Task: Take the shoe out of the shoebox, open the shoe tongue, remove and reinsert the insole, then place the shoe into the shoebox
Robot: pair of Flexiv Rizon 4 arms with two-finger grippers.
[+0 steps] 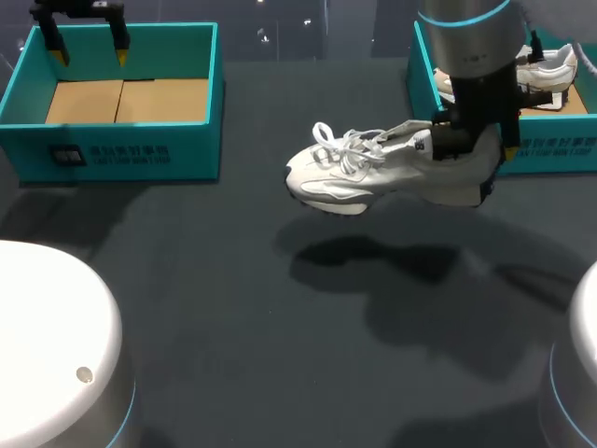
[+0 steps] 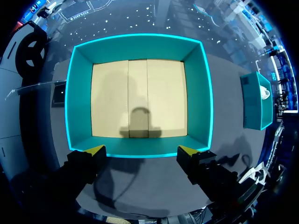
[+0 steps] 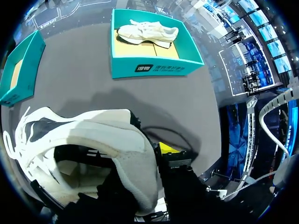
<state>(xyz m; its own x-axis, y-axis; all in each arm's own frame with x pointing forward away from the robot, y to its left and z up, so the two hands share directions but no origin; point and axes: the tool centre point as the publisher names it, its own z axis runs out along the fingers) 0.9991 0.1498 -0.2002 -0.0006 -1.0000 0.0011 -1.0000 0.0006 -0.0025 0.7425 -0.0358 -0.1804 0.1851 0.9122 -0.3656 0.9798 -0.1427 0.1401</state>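
Observation:
A white sneaker [image 1: 373,173] with loose laces hangs in the air over the middle of the table, toe pointing left, its shadow on the dark surface below. My right gripper [image 1: 469,140] is shut on its heel collar. In the right wrist view the heel [image 3: 126,140] sits between the fingers, one yellow fingertip [image 3: 168,148] outside the heel and the other hidden inside the shoe. My left gripper [image 1: 89,42] hovers open over the empty teal shoebox [image 1: 121,149] at the back left. Its two yellow tips stand wide apart with nothing between them [image 2: 142,151], above the box's near wall [image 2: 140,149].
A second teal shoebox [image 1: 550,154] stands at the back right, behind my right arm, with another white sneaker [image 3: 147,31] lying in it. Both boxes have cardboard floors. The robot's white bases fill the near corners of the head view.

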